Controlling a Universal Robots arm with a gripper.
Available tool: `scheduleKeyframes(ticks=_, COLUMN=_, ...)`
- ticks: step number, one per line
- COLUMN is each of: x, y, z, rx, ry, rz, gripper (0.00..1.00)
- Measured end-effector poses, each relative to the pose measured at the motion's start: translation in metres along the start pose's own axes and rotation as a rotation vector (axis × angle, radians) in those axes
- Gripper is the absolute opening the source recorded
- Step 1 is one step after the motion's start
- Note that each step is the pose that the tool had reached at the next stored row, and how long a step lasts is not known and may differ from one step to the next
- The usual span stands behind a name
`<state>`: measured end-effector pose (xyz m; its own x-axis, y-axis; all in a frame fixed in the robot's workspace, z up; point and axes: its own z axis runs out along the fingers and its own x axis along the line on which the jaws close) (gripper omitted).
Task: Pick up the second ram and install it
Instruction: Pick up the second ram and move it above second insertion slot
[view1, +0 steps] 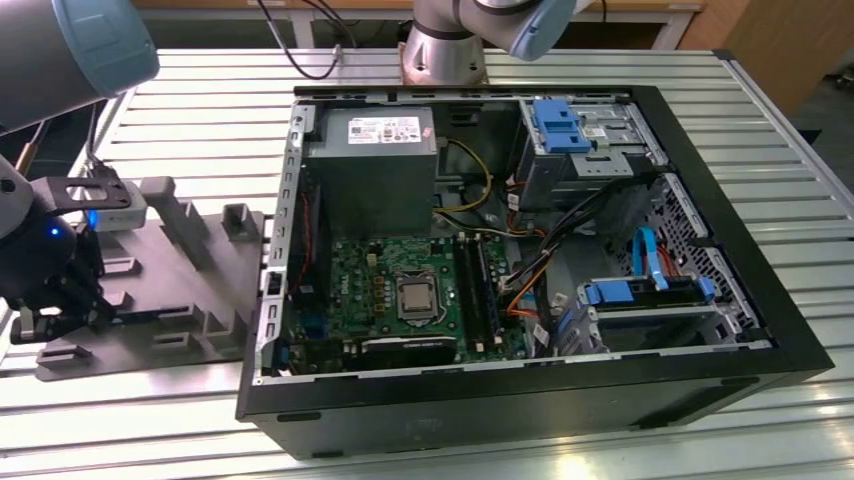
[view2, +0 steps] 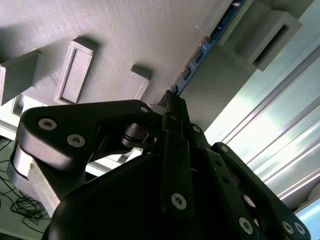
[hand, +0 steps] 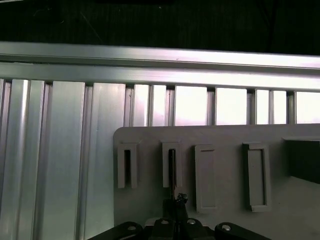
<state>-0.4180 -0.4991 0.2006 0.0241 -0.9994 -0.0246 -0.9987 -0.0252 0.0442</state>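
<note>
Hand (view2: 171, 102) points down at grey holder (view2: 100, 30), tips drawn together, clamped on the second ram (view2: 200, 50), which stands on edge in a holder slot. Holder sits by slatted metal counter (view1: 200, 110) edge, exterior view's left. Beside it: open PC case (view1: 747, 330) w/ motherboard (view1: 387, 270), PSU (view1: 371, 150) inside.

An open black computer case (view1: 534, 410) lies on a slatted metal table (view1: 200, 110). Inside it are a grey power supply (view1: 371, 160), a green motherboard (view1: 360, 270) and blue drive brackets (view1: 561, 125). Beside the case, on the exterior view's left, stands a grey slotted holder plate (view1: 174, 290).
</note>
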Motion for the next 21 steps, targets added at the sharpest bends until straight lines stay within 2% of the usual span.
scheduleKeyframes(ticks=21, x=-0.0003, y=0.0005, z=-0.012, rx=-0.0001, ry=0.0001, rz=0.0, gripper=0.12)
